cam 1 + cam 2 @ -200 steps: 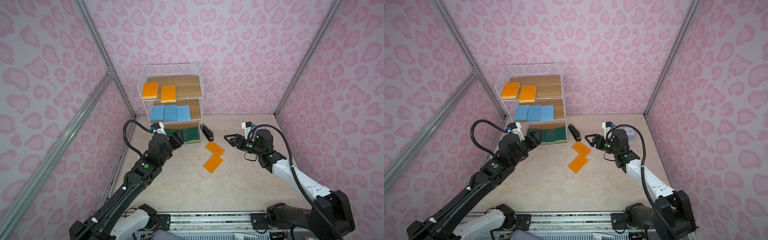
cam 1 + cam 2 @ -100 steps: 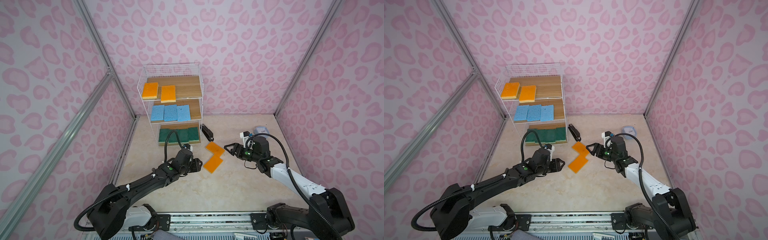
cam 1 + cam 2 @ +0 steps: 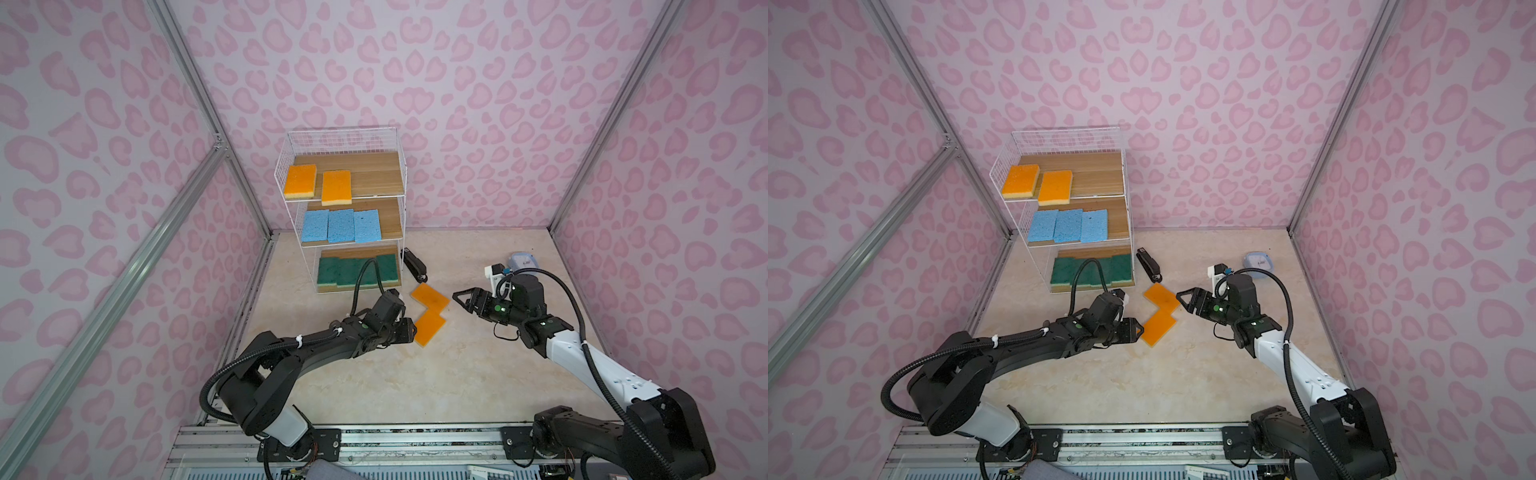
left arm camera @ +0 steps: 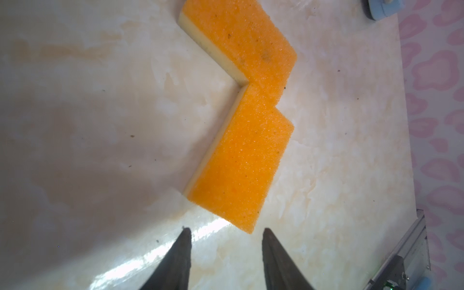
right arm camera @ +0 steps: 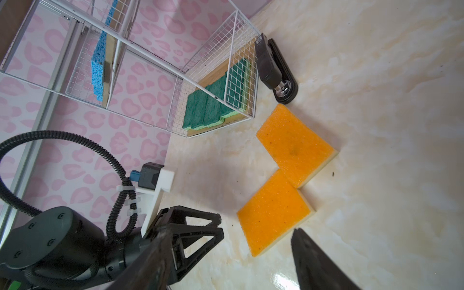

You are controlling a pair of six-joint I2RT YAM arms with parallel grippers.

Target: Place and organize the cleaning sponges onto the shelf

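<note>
— Left gripper [image 4: 226, 231] hangs low over the table [image 4: 88, 125], jaws parted and empty, just short of a corner of the near orange sponge [image 4: 241, 165]. Right gripper [image 3: 456, 296] is spread wide, holding nothing, just beside the far orange sponge [image 3: 430, 296].

— What could go wrong?

— Those two sponges touch, so I judge that lifting one may drag the other. Both arms also close in on one spot and could clash.

— And the shelf [image 3: 374, 176]?

— Both top views show it: shelved orange sponges [image 3: 300, 180] on the top board with room beside them, blue sponges [image 3: 340, 225] in the middle, green sponges [image 3: 332, 270] below. The left wrist view misses that, but shows the yellow undersides and the seam. The right wrist view shows the black stapler [image 5: 272, 67] just beside the far sponge.
</note>
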